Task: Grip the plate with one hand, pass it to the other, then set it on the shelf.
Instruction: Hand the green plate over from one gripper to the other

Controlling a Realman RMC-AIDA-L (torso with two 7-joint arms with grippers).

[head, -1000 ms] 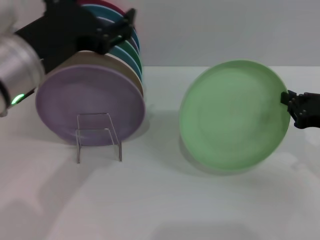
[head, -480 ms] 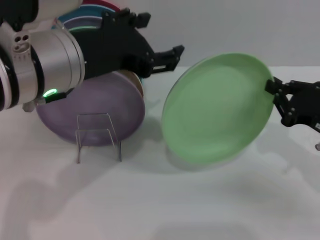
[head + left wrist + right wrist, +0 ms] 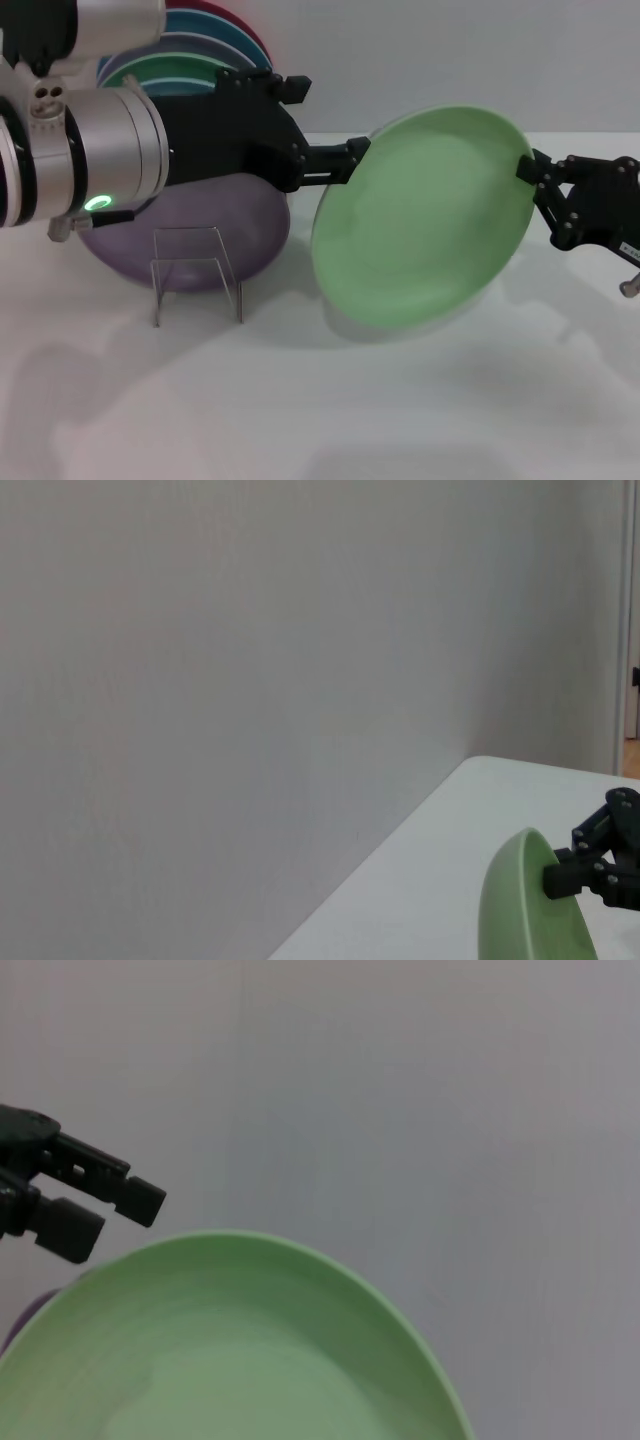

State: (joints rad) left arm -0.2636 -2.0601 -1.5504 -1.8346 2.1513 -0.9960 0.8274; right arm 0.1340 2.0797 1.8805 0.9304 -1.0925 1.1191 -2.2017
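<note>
The light mint-green plate (image 3: pixel 420 235) is held off the table, tilted on edge, at centre right in the head view. My right gripper (image 3: pixel 530 172) is shut on its right rim. My left gripper (image 3: pixel 350 165), on the white-and-silver arm with the green light, reaches across from the left and is open, its fingertips right at the plate's upper left rim. In the right wrist view the plate (image 3: pixel 250 1350) fills the bottom and the left gripper (image 3: pixel 100 1208) stands open just beside its rim. The left wrist view shows the plate's edge (image 3: pixel 520 905) and the right gripper (image 3: pixel 557 877). The metal wire shelf (image 3: pixel 196 270) stands at the left.
A lilac-purple plate (image 3: pixel 200 240) leans right behind the shelf. Several coloured plates (image 3: pixel 205 50) stand stacked behind it, partly hidden by my left arm. A grey wall (image 3: pixel 450 60) closes the back of the white table (image 3: pixel 400 400).
My left arm has swung right, away from the plate stack, until its open gripper reached the mint plate's rim. My right gripper has carried the plate left and a little higher.
</note>
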